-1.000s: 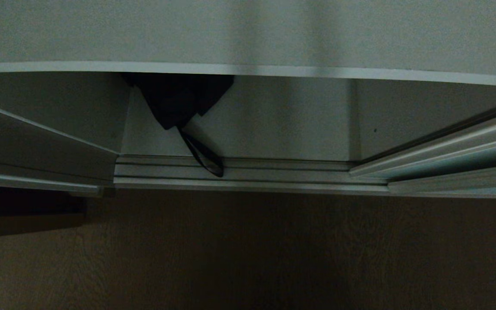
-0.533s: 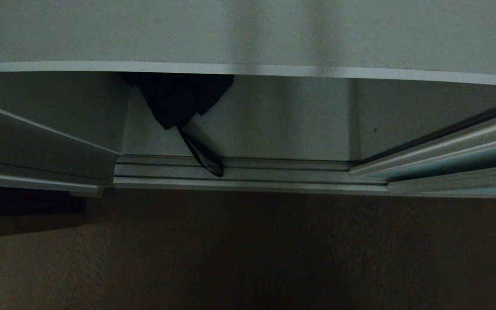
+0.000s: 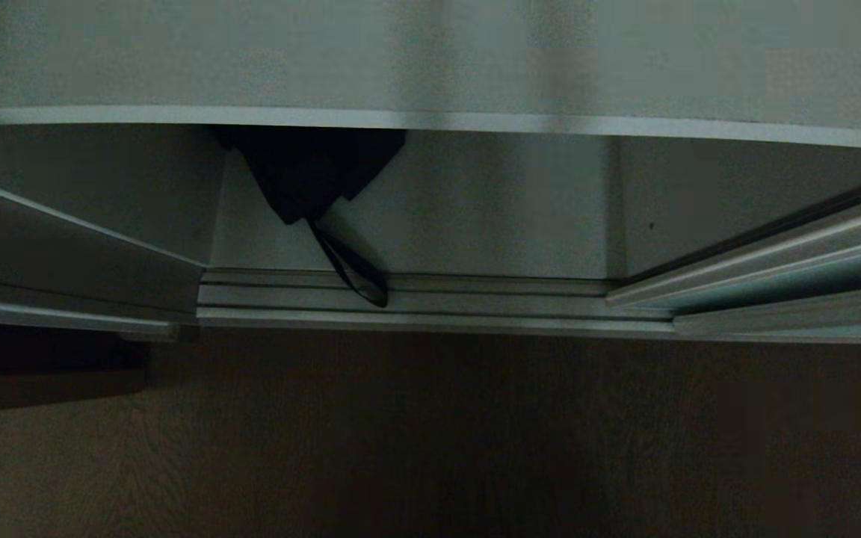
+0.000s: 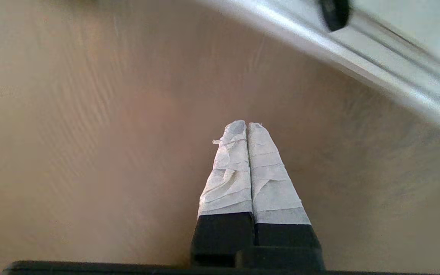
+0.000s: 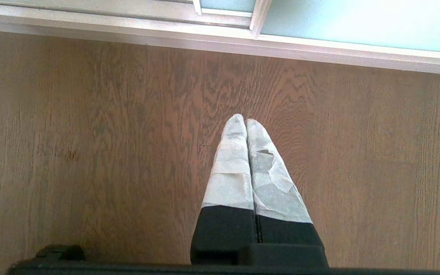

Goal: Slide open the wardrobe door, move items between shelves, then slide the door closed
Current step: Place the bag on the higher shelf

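Nothing among the wardrobe things has shifted since the earlier head frames; only a faint grey shape has come in at the lower left corner of the head view, too dim for us to name. We see the shelf (image 3: pixel 430 67) spanning the top of the frame, its pale front edge running straight across. Below it, upper centre-left, the black bag (image 3: pixel 311 168) sits partly hidden under that board, its strap (image 3: pixel 352 273) trailing down across the floor track (image 3: pixel 475 302). The sliding wardrobe door (image 3: pixel 789 273) stands at the right edge of the frame, the opening clear between. Wooden floor (image 3: pixel 430 433) fills the lower half. Left gripper (image 4: pixel 246 126): taped jaws pressed together, empty, over the floor near the track, picture blurred. Right gripper (image 5: pixel 245 120): jaws likewise pressed together, empty, above the floor short of the door frame.
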Tool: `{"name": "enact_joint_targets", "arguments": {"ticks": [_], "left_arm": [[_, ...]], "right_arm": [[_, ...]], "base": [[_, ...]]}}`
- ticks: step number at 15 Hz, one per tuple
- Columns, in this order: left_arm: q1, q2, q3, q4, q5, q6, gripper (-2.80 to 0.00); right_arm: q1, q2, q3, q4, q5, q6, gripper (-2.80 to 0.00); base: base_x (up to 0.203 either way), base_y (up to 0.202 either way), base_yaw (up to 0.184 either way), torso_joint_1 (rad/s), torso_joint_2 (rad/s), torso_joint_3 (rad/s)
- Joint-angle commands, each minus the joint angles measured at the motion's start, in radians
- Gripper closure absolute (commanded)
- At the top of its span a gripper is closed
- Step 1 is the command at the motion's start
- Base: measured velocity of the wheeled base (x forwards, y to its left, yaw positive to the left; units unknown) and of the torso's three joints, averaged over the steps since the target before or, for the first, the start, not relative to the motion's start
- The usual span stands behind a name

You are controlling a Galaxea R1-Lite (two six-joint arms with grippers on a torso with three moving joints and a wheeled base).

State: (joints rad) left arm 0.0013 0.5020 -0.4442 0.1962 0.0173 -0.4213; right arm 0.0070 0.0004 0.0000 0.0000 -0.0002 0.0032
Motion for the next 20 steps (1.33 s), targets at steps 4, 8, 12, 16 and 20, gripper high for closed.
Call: {"name": "enact_joint_targets", "arguments": {"ticks": [4, 8, 12, 16, 20], "left_arm": [[0.000, 0.230, 0.031, 0.018, -0.004, -0.314, 0.00], [0.000, 0.364, 0.092, -0.023, -0.039, -0.378, 0.00], [0.000, 0.610, 0.107, -0.217, -0.064, -0.406, 0.00], [-0.001, 0.790, 0.054, -0.476, -0.062, -0.397, 0.00], [-0.001, 0.994, -0.020, -0.652, -0.061, -0.373, 0.00]], "right_arm": [[0.000, -0.003, 0.000, 0.000, 0.000, 0.000, 0.00], [0.001, -0.003, 0.000, 0.000, 0.000, 0.001, 0.00], [0.001, -0.003, 0.000, 0.000, 0.000, 0.000, 0.00], [0.001, -0.003, 0.000, 0.000, 0.000, 0.000, 0.00], [-0.001, -0.003, 0.000, 0.000, 0.000, 0.000, 0.00]], "base": [[0.000, 0.000, 0.000, 0.000, 0.00, 0.000], [0.000, 0.000, 0.000, 0.000, 0.00, 0.000], [0.000, 0.000, 0.000, 0.000, 0.00, 0.000], [0.000, 0.000, 0.000, 0.000, 0.00, 0.000], [0.000, 0.000, 0.000, 0.000, 0.00, 0.000]]}}
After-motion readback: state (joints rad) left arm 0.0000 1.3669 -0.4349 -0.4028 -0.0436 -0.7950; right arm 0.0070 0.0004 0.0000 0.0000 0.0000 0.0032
